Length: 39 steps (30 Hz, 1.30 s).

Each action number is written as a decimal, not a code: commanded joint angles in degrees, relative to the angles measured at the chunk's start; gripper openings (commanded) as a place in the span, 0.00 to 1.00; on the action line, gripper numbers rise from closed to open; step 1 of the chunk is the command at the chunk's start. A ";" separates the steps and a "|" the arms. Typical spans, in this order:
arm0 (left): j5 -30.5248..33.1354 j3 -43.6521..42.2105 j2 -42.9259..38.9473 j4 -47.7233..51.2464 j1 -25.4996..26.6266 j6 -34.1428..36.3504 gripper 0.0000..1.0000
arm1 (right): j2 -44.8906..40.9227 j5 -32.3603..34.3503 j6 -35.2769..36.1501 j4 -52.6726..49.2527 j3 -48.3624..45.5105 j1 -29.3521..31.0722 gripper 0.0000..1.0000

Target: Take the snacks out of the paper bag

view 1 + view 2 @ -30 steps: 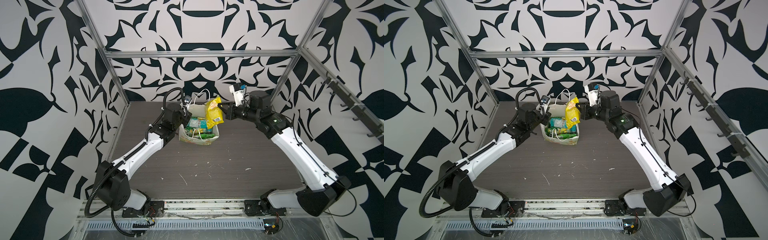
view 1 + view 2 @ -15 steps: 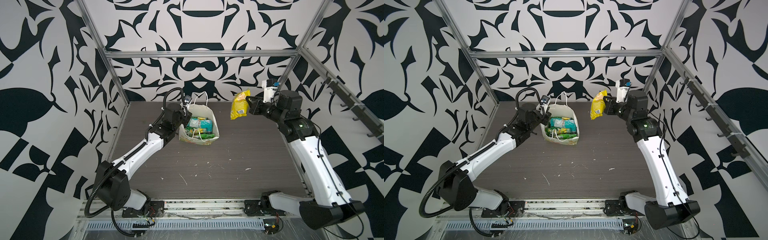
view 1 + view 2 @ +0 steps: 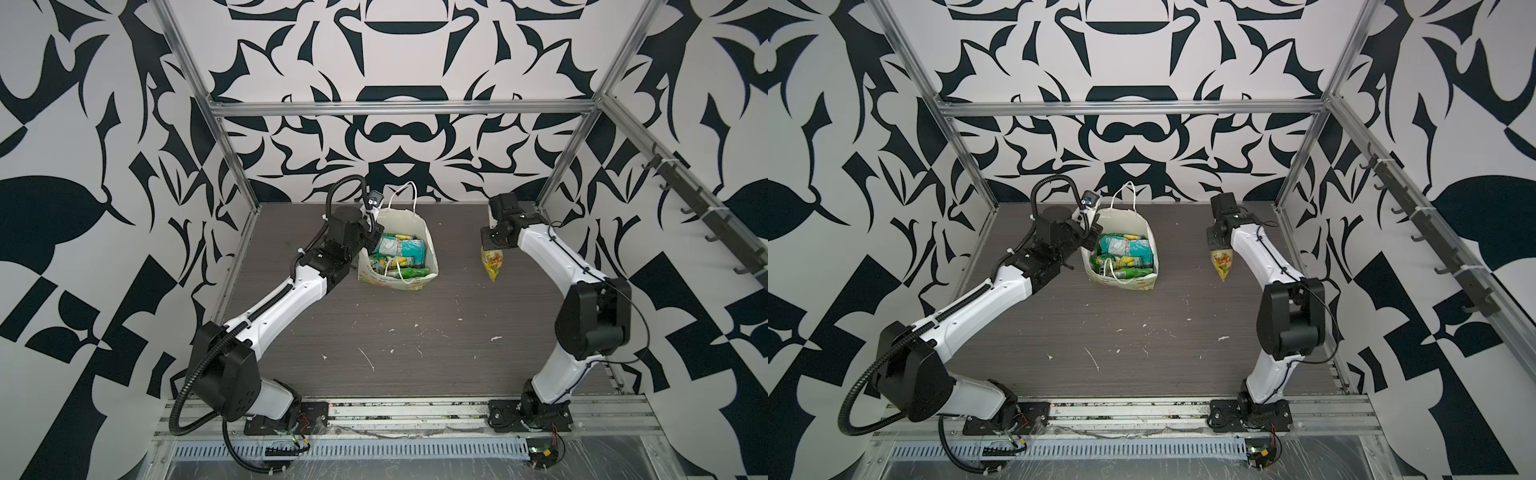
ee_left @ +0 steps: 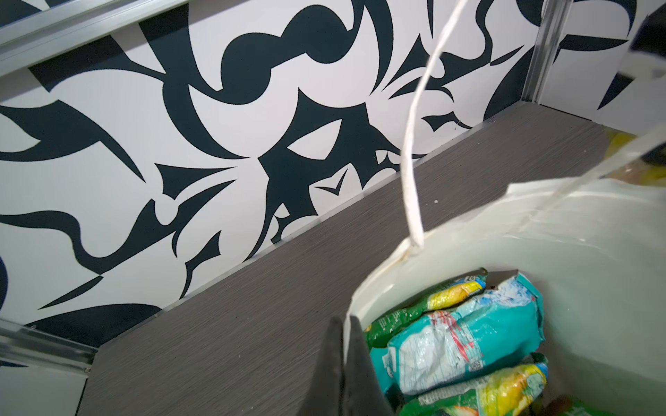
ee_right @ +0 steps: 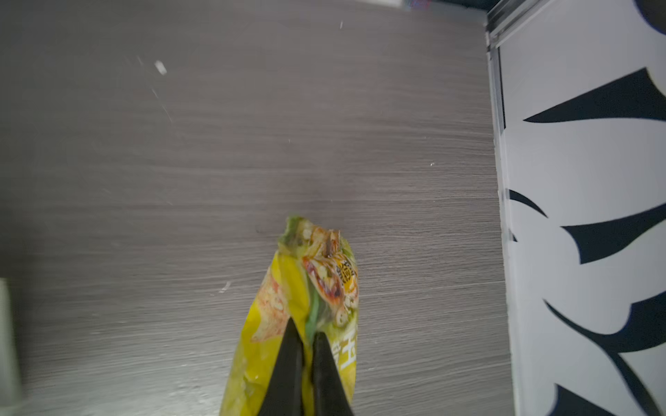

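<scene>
- Swinging away from the paper bag (image 3: 429,232), the right arm has carried a yellow packet (image 3: 493,262) out to the right side of the desk (image 3: 415,324) and lowered it. A second earlier the packet was just above the bag's mouth.
- Right hand (image 5: 304,335): clenched on the packet's top edge. The packet (image 5: 313,273) hangs straight down, low over bare desk and well apart from the bag. Whether its lower tip touches the surface is not clear.
- Left hand (image 4: 345,324): pinched shut on the bag's left rim, steadying it as before. The bag (image 4: 540,234) stands upright and open near the back wall, one white cord handle (image 4: 411,162) standing up.
- Inside the bag: a teal packet (image 4: 465,345) lying on several green and yellow ones (image 3: 401,272), seen in both top views.
- Meaning for the task: one snack is out and seems about ready to be let go. Most of the snacks remain in the bag, so the job looks to be at an early stage.
</scene>
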State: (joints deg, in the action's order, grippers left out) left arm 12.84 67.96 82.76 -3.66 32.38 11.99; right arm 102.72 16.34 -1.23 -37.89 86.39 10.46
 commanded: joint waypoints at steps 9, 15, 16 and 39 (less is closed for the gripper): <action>-0.64 1.93 -1.68 -7.11 0.01 -1.31 0.00 | 13.02 15.38 13.32 11.66 7.81 10.31 0.00; -0.49 2.26 -1.60 -6.46 -0.04 -1.39 0.00 | 10.27 7.78 9.57 12.58 7.46 10.91 0.38; -0.49 2.35 -1.44 -6.44 0.01 -1.35 0.00 | 9.05 7.65 8.76 12.41 7.38 10.89 0.47; -1.37 2.44 -0.31 -6.97 0.01 -0.97 0.00 | -1.17 -33.74 -13.19 17.57 -11.64 -5.16 0.26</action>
State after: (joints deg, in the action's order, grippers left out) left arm 12.43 67.99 83.00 -3.66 32.38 11.55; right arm 102.87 -12.62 -14.20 -23.68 74.43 4.64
